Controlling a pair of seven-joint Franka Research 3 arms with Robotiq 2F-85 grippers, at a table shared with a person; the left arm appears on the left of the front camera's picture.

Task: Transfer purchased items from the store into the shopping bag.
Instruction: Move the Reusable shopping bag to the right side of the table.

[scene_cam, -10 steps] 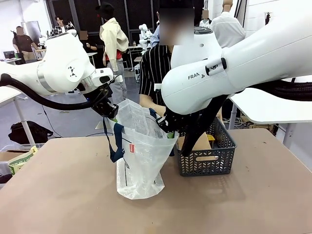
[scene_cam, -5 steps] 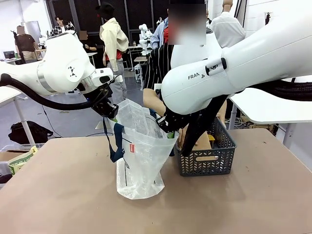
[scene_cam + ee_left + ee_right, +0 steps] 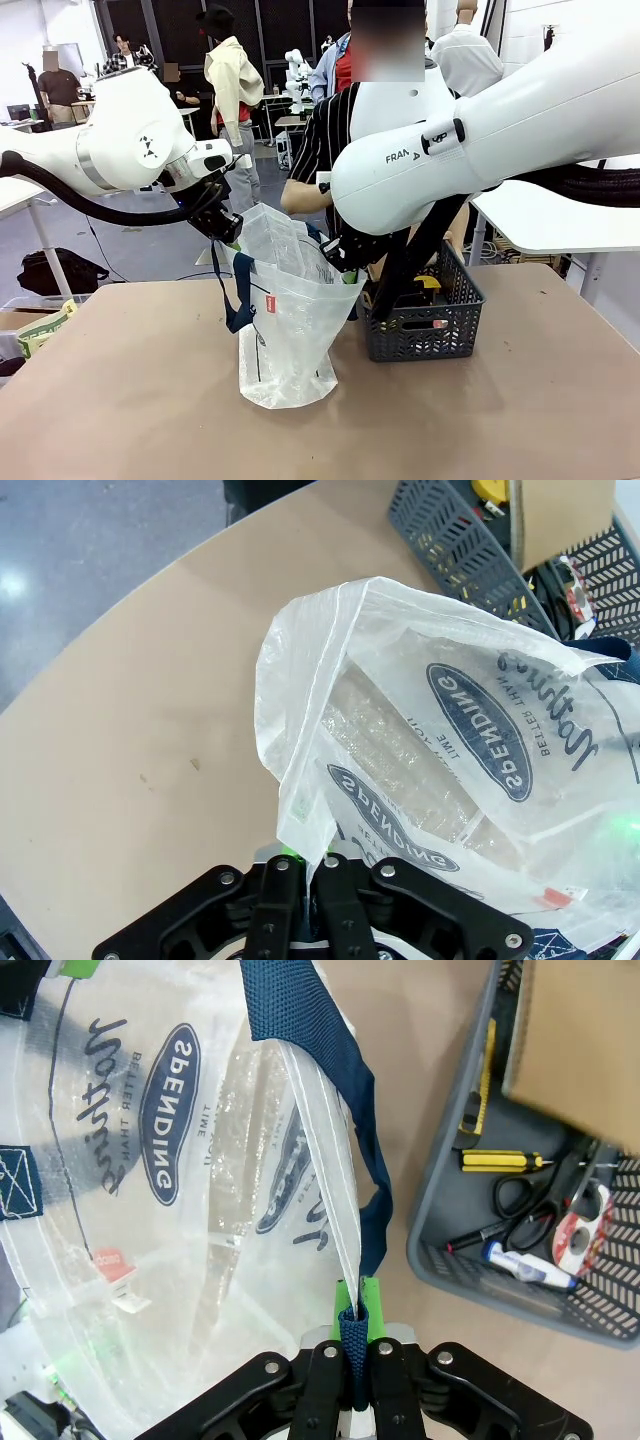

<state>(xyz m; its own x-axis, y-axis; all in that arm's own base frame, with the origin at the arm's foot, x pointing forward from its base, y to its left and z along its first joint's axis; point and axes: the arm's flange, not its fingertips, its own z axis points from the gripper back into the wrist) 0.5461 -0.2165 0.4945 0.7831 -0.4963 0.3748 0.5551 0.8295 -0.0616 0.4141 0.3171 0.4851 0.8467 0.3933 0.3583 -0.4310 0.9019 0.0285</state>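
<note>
Front: bag-holding step, by the look of it. Shopping bag (image 3: 290, 330) standing on the table (image 3: 120, 390), just left of the basket (image 3: 425, 335), mouth stretched wide. Pinched shut on its left rim, the left gripper (image 3: 228, 228), arm reaching in from the left with wrist tipped down. Pinched shut on its right side, the right gripper (image 3: 338, 262), arm crossing before the basket.

Left wrist: fingers clamped on the thin plastic rim.

Right wrist: fingers closed on the navy strap (image 3: 345, 1060). Scissors (image 3: 520, 1200), a yellow screwdriver (image 3: 500, 1159) and tape (image 3: 575, 1230) lying in the basket, a brown notebook (image 3: 590, 1040) above them.

Next, probably: keeping the mouth wide and steady for items coming across.
</note>
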